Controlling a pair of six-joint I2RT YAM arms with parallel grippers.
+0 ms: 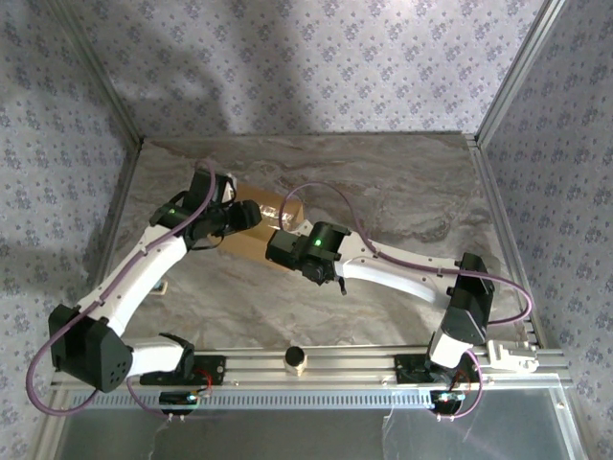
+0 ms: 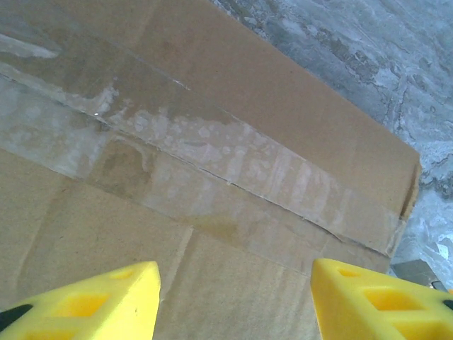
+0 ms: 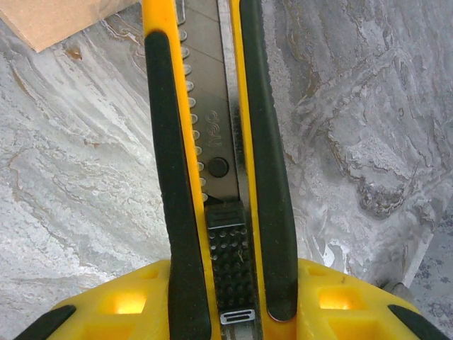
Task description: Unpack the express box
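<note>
Express box point(image 2: 233, 142) sits on the marble table point(image 3: 354, 142), left of centre, roughly 10 o'clock from the table middle in the top view, flaps down flat, clear tape point(image 2: 212, 156) running along the centre seam. A thin line follows the seam; can't tell if it is a cut or just the flap join. Left gripper point(image 2: 233, 304) hovers close over the box top, fingers spread, nothing between them but the cardboard face below. Right gripper point(image 3: 226, 297) is clenched on a yellow-and-black box cutter point(image 3: 212, 127), blade out and pointing to 12 o'clock in its wrist view, over bare table, with a box corner at 11 o'clock just beside it. Step, as I read it: slitting the tape, knife lined up beside the box, blade not shown on the seam. Next move likely needs the blade brought over to the tape line and drawn along it shallow, while the left gripper presses the lid so the box doesn't slide. In the way: both wrists crowd the same spot over the box in the top view, so collision risk is real, and purple cables loop near. Elsewhere: small dark-capped cylinder point(image 1: 295, 357) on the near rail at 6 o'clock, white plastic piece point(image 1: 510, 355) at 4 o'clock, both well apart from the box.
</note>
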